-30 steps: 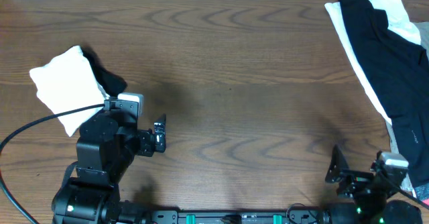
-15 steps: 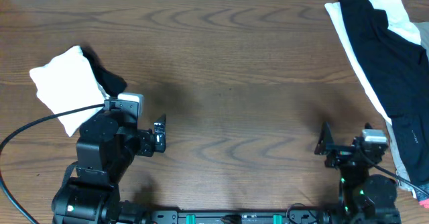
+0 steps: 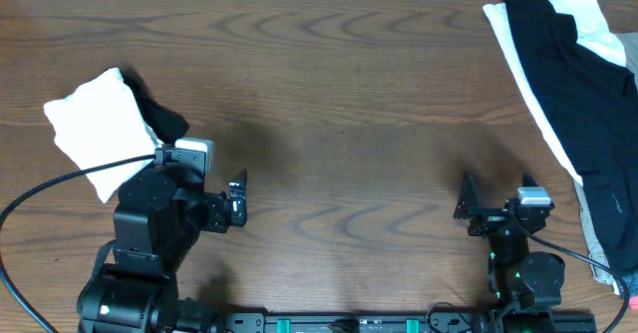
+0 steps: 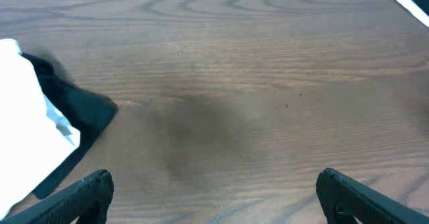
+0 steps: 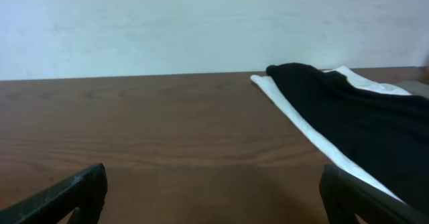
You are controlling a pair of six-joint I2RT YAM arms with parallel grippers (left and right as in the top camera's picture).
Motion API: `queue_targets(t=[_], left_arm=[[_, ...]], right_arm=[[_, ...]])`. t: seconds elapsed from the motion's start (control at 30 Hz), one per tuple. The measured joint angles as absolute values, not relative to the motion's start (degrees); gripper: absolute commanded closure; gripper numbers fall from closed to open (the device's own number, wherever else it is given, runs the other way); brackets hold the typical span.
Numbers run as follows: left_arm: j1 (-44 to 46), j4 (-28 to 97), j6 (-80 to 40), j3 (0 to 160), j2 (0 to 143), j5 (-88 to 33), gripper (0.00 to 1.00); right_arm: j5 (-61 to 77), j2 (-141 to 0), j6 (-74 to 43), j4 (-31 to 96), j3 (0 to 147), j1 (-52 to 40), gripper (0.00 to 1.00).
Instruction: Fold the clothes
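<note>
Two lots of cloth lie on the dark brown wood-grain table (image 3: 339,84) in the overhead view. At the upper left of the frame sits a folded white cotton garment (image 3: 92,134). A crumpled black cotton garment (image 3: 167,122) touches its right edge and seems partly tucked under it. In the upper right corner a loose heap of black and white clothes (image 3: 573,94) runs down the right edge, black cloth spread over white. My left gripper (image 3: 237,199) is at the lower left, near the folded garment's lower corner but apart from it. My right gripper (image 3: 467,201) is at the lower right, near the heap and not touching it.

In my left wrist view, my left fingertips (image 4: 90,194) show at the two lower corners, spread wide over the wood grain. The folded white garment fills the left edge of the frame. The black garment pokes out from beneath it toward the middle and lies flat on the table. A sliver of white cloth shows in the upper right corner; I cannot tell which piece it belongs to.

In my right wrist view, my right fingertips (image 5: 77,190) sit at the lower corners, likewise spread well apart above the table. The heap takes up the right half of the frame, black cloth on top, with a strip of white showing along its left side. A pale plain wall (image 5: 201,23) rises behind the table's far edge.
</note>
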State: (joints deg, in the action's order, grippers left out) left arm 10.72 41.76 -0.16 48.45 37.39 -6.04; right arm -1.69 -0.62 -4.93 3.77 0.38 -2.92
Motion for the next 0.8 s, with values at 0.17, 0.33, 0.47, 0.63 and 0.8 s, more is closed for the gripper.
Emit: queue_targets(t=[0.17,0.33,0.47,0.63,0.8], left_arm=[[10.7,41.7,-0.2,48.4,37.4,-6.0,0.02],[10.7,41.7,-0.1,48.4,37.4,-6.0,0.02],[10.7,41.7,-0.2,48.4,37.4,-6.0,0.02],[10.7,41.7,-0.2,48.4,37.4,-6.0,0.02],[10.7,41.7,-0.2,48.4,37.4,-6.0,0.02]], right_arm=[[-1.3,-0.6,-4.9,3.9,0.4,-2.9,0.01],[-1.2,-0.6,-4.9,3.9,0.4,-2.9,0.01],[-1.2,-0.6,-4.9,3.9,0.4,-2.9,0.01],[-1.2,-0.6,-4.9,3.9,0.4,-2.9,0.01],[-1.2,-0.6,-4.9,3.9,0.4,-2.9,0.01]])
